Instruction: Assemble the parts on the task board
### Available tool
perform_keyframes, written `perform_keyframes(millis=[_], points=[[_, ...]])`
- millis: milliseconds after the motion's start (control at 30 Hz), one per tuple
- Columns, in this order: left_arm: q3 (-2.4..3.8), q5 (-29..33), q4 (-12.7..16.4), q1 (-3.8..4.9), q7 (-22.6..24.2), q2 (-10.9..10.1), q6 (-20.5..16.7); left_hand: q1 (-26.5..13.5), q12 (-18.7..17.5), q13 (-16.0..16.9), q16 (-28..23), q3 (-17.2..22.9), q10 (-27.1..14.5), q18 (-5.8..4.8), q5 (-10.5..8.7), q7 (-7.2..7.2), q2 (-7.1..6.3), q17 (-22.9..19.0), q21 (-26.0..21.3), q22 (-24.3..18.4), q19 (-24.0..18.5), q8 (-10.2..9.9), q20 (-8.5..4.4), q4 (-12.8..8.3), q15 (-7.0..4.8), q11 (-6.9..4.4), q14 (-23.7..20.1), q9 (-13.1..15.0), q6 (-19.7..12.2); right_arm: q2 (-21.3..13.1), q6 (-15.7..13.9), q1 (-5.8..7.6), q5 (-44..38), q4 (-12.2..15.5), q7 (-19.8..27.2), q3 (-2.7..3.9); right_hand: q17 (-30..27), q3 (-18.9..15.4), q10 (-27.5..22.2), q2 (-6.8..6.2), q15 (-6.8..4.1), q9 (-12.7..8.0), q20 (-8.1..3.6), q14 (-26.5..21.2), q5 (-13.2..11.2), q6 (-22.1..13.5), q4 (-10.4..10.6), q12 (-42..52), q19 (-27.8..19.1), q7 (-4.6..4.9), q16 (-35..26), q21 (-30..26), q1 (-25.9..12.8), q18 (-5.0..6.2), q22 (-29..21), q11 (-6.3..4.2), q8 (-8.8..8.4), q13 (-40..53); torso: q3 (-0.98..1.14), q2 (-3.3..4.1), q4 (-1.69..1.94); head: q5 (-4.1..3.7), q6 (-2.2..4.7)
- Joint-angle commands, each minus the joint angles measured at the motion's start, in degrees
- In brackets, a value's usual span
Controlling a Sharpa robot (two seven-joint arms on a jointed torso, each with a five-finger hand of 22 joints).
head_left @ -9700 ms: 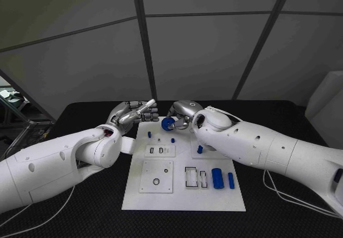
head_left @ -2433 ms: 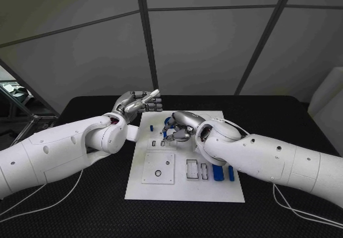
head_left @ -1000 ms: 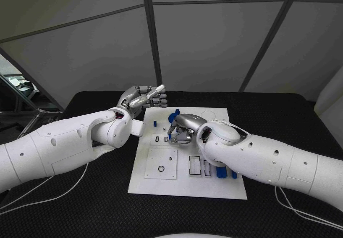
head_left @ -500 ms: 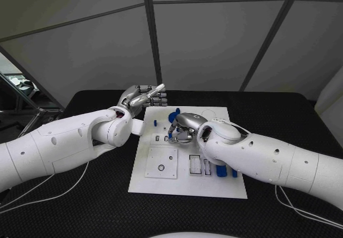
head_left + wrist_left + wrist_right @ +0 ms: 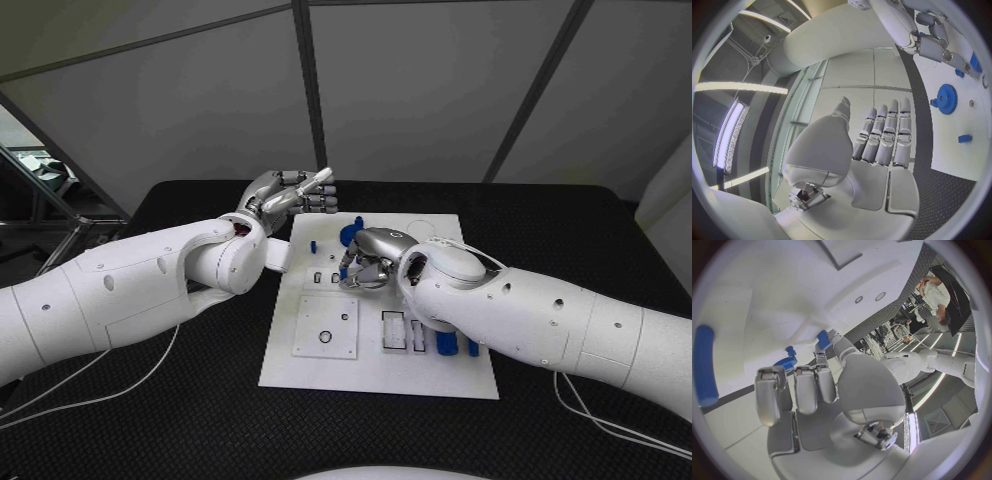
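Since approx. 10 s ago the round blue toothed gear (image 5: 352,235) has been set on the flat white task board (image 5: 433,375), far end. Right hand (image 5: 369,262), curled empty, above mid-board; left hand (image 5: 286,195) raised, fingers straight, nothing held. Gear step judged done.
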Motion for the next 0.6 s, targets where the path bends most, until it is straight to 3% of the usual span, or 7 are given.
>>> perform_keyframes(millis=[33,600], points=[[0.07,-0.21,0.02,0.11,0.19,0.06,0.35,-0.12,-0.31,-0.05,-0.34,0.00,0.18,-0.75,-0.22,0.62,0.43,0.08,-0.08,-0.08,0.05,-0.28,0.15,-0.33,0.19,0.14,-0.30,-0.07,0.54,-0.09,2.25,-0.22,-0.55,-0.16,-0.93,-0.24,3.21,-0.33,0.93,-0.29,-0.21,-0.07,-0.31,3.46,0.19,-0.39,0.01,-0.32,5.77,0.19,-0.28,0.13,-0.39,-0.41,14.99,0.00,-0.27,6.44,0.01,0.01,0.02,0.00,-0.05],[0.07,-0.21,0.02,0.11,0.18,0.02,0.34,-0.13,-0.37,-0.04,-0.45,-0.07,0.21,-0.76,-0.23,0.61,0.44,0.09,-0.10,-0.13,0.02,-0.32,0.16,-0.40,0.21,0.14,-0.32,-0.07,0.56,0.01,1.19,-0.22,-0.65,-0.32,-1.22,-0.26,2.83,-0.97,0.24,-1.40,0.28,-0.22,0.11,3.38,0.25,-3.84,-0.29,-1.29,5.52,0.95,-0.54,-0.08,-1.30,-0.31,14.61,0.65,-0.37,5.51,0.00,0.00,0.02,-0.09,-0.16]])
